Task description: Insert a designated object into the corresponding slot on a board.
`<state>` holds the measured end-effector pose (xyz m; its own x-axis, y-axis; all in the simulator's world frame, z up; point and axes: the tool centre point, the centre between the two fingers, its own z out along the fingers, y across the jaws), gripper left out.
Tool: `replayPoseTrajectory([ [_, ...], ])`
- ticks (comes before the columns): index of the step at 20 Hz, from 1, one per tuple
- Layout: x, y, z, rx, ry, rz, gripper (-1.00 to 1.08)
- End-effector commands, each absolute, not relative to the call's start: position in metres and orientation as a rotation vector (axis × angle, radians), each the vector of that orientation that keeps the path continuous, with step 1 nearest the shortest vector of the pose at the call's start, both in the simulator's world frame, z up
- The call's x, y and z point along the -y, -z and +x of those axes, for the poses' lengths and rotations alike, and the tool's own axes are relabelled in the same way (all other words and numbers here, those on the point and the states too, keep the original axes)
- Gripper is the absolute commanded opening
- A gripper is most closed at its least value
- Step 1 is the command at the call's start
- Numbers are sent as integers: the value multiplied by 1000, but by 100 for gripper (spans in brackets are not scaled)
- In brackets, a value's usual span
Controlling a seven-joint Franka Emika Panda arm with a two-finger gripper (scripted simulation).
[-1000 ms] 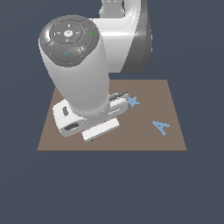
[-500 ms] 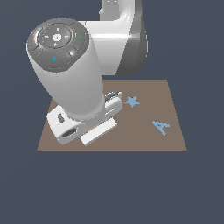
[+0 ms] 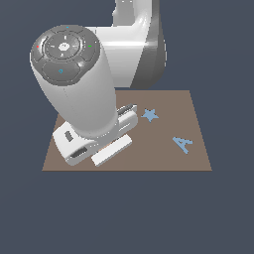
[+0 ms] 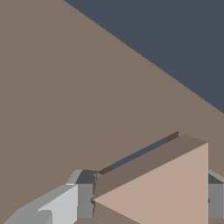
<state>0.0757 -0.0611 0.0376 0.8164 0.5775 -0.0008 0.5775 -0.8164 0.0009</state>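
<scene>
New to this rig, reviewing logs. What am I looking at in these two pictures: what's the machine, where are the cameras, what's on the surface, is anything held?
These are simulator renders of one robot arm. The exterior view looks from off the arm: the big white and grey body is the arm itself, blocking much of the scene. Under it lies a flat brown board carrying a blue star, a blue letter A and a pale rectangle.

The wrist view comes from a camera on the arm's wrist, looking down past the gripper. Its grey fingers sit on either side of a tan triangle piece, so it appears gripped. A thin dark gap shows behind it; I cannot tell whether that is a slot.
</scene>
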Motion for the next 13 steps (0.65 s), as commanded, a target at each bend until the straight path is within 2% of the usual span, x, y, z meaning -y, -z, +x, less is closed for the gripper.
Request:
replayPoseTrajectory([
  [1,61,-32,76,-955,2,2992,-100],
  [3,61,-31,76,-956,2,2992,-100],
  [4,61,-31,76,-956,2,2992,100],
  [13,61,-31,76,-956,2,2992,100],
])
